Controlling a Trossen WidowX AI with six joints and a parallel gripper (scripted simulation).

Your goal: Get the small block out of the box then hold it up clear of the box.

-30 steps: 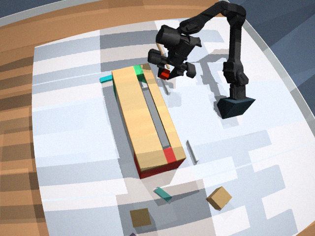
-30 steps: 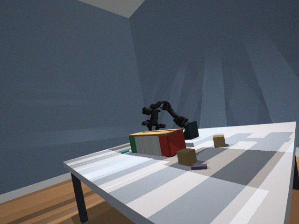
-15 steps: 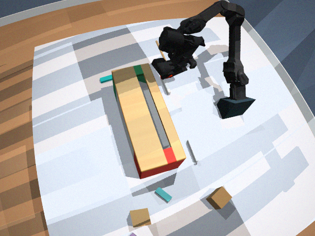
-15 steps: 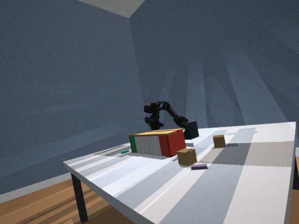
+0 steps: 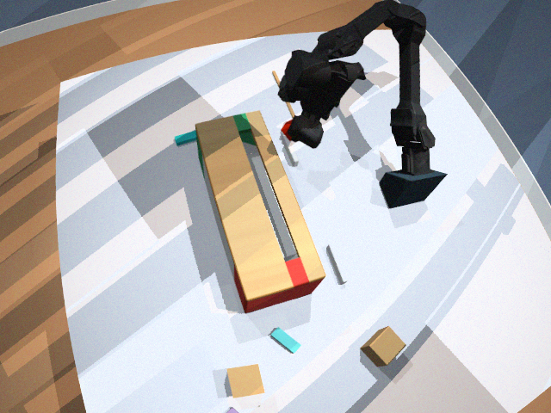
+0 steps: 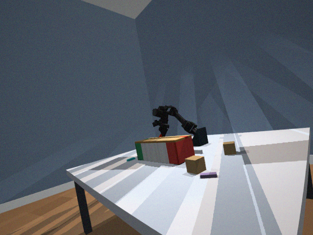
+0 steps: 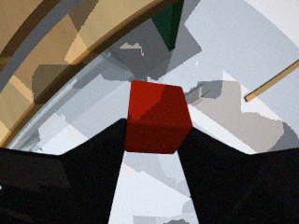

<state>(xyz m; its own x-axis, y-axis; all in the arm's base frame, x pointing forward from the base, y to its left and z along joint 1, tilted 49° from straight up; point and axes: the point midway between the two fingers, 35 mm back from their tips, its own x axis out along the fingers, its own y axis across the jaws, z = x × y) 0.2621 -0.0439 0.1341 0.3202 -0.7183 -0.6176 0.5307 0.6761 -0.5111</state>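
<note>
The red block (image 5: 286, 129) (image 6: 160, 135) (image 7: 156, 109) is between the fingertips of my gripper (image 7: 150, 124), which is shut on it. In the exterior view the block shows just above the far top edge of the box, so it is off the table. The box (image 5: 235, 200) (image 6: 154, 152) (image 7: 49, 84) stands upright, with its green end (image 5: 242, 123) (image 6: 139, 151) nearest the gripper and its red end (image 5: 295, 272) (image 6: 180, 152) farther away. In the top view the block is just right of the green end, outside the box. The exact gap is hard to tell.
A thin wooden stick (image 5: 276, 78) (image 7: 271, 82) lies behind the gripper. Grey bars (image 5: 290, 153) (image 5: 336, 265) lie along the box's right side. Teal pieces (image 5: 185, 138) (image 5: 286, 340) lie off both ends. Two wooden cubes (image 5: 245, 380) (image 5: 383, 345) and a purple piece (image 6: 208, 175) lie beyond the red end.
</note>
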